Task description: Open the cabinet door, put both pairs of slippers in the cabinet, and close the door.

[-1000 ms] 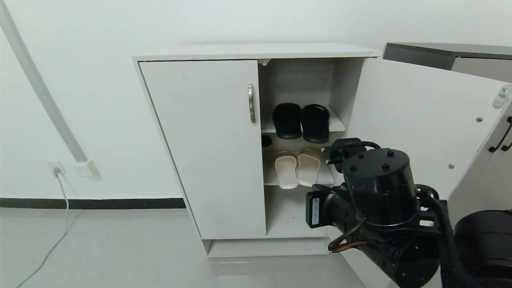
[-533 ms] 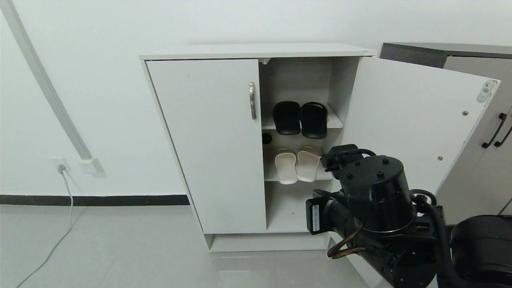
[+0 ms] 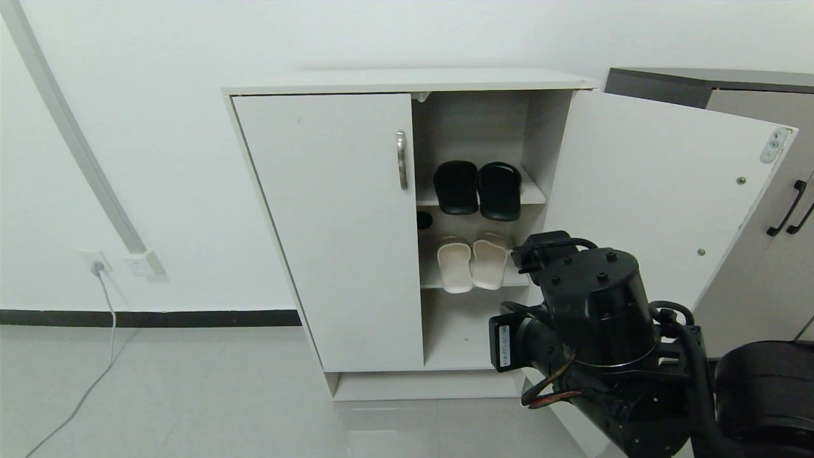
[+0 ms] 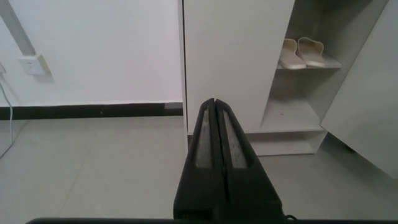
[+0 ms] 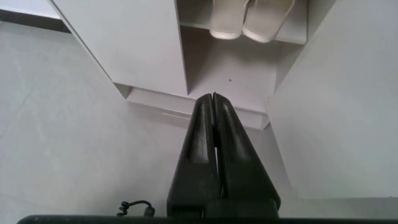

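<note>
Two pairs of slippers sit inside the white cabinet [image 3: 407, 79]. The black slippers [image 3: 478, 189] lie side by side on the upper shelf. The white slippers [image 3: 472, 264] lie on the middle shelf just below, their near ends at its front edge. The bottom compartment under them holds nothing that I can see.

The right door [image 3: 648, 191] stands swung wide open, while the left door [image 3: 331, 222] is shut flat, its metal handle [image 3: 400, 160] upright along the inner edge.

The right arm [image 3: 591, 312] hangs low in front of the open side, near the bottom of the open door. Its claw, the right gripper [image 5: 214, 99], is clenched on nothing, fingers pressed together and pointing at the cabinet's base. The left gripper [image 4: 215, 118] is likewise clenched and empty, aimed at the foot of the shut door.

The cabinet stands against a plain white wall [image 3: 159, 127] on a glossy pale grey floor [image 3: 191, 394]. A black skirting strip [image 3: 146, 318] runs along the wall's foot. A socket [image 3: 94, 262] sits low on the wall, with a cable [image 3: 105, 331] trailing down to the floor. A grey cupboard [image 3: 750, 89] with black handles [image 3: 788, 210] stands beside the cabinet, behind the open door.
</note>
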Controlling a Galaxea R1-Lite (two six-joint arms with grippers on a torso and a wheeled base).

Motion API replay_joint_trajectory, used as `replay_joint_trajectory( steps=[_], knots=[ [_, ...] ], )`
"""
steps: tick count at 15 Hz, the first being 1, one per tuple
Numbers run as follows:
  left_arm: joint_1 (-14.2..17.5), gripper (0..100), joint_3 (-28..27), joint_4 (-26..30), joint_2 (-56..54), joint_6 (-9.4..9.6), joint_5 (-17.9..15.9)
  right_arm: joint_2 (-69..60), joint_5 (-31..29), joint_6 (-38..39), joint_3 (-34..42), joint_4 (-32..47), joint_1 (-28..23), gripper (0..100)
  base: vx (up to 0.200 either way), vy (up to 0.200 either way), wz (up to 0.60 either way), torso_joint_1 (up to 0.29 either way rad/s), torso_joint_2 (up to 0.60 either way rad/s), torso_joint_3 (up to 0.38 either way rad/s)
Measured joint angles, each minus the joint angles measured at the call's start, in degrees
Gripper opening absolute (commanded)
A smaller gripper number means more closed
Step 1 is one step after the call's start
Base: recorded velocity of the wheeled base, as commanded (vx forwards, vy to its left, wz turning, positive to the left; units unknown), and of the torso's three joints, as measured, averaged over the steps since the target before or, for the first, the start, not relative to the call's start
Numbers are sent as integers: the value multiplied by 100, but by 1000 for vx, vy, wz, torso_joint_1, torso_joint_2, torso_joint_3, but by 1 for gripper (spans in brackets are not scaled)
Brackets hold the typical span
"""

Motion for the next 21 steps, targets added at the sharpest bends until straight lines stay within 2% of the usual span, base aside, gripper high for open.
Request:
replay_joint_trajectory(
  steps=[4, 7, 12, 21],
  knots=[
    [0, 0, 0, 1, 0, 0, 0, 11, 0, -4, 0, 5, 5, 0, 0, 0, 0, 1, -19, -19],
    [0, 0, 2, 9, 0, 2, 2, 17, 1, -6, -7, -4, 11, 0, 0, 0, 0, 14, -185, -307],
    [-7, 0, -5, -2, 0, -5, 6, 28, -5, -4, 1, 0, -9, 0, 0, 0, 0, 65, -499, -359],
    [0, 0, 2, -2, 0, 24, 0, 6, -22, -6, 12, 0, -48, 0, 0, 0, 0, 142, -471, -328]
  ],
)
